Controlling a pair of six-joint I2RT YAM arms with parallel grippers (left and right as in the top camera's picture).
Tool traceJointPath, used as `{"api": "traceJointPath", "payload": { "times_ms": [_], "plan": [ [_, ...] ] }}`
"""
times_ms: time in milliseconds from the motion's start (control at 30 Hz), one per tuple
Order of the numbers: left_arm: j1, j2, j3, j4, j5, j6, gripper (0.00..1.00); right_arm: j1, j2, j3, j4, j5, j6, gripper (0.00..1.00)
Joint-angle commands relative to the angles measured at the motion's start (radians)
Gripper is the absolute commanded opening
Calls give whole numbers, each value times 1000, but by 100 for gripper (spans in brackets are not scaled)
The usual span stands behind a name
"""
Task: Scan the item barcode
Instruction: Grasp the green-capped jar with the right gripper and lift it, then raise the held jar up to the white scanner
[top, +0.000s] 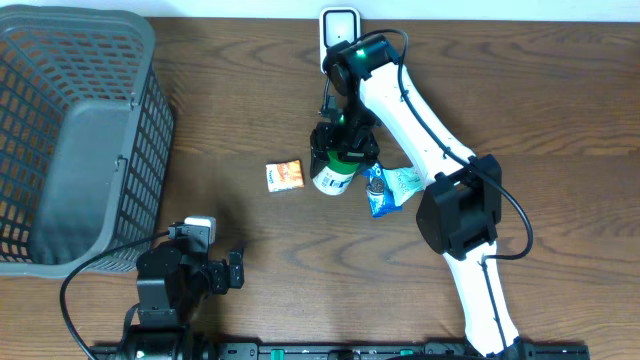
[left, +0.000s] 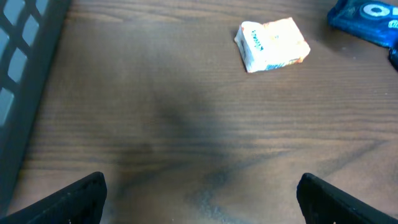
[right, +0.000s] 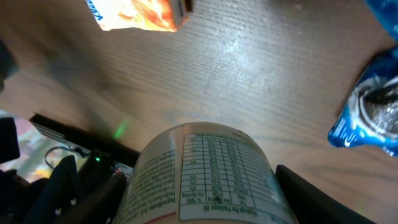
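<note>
The can (top: 334, 178) is a white cylinder with green print. Its side carries a table of small black text, turned up toward the wrist camera. It sits clamped between the fingers of the right claw (top: 341, 160), pressed on both sides, with one end sticking out past the fingertips. The scanner (top: 340, 24), a small white box with rounded corners, stands well behind the claw, apart from the can.

Dark wood-grain table (top: 250, 90), soft even light
</note>
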Motion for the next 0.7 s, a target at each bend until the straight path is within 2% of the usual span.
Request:
{"api": "traceJointPath", "payload": {
  "times_ms": [0,133,367,533,667],
  "plan": [
    [-1,-1,-4,-17,12,-2,98,-20,-27,82,5,70,-74,56],
    [-1,-1,-4,-20,12,-2,98,-26,-27,169,84,338,-32,56],
    [-1,-1,-4,-20,12,-2,98,-11,-26,198,418,822,-45,56],
    [-1,-1,-4,-20,12,-2,98,-13,-26,167,645,919,-76,56],
    [-1,-1,-4,-20,12,-2,98,-19,-24,117,851,925,-85,54]
  ]
}}
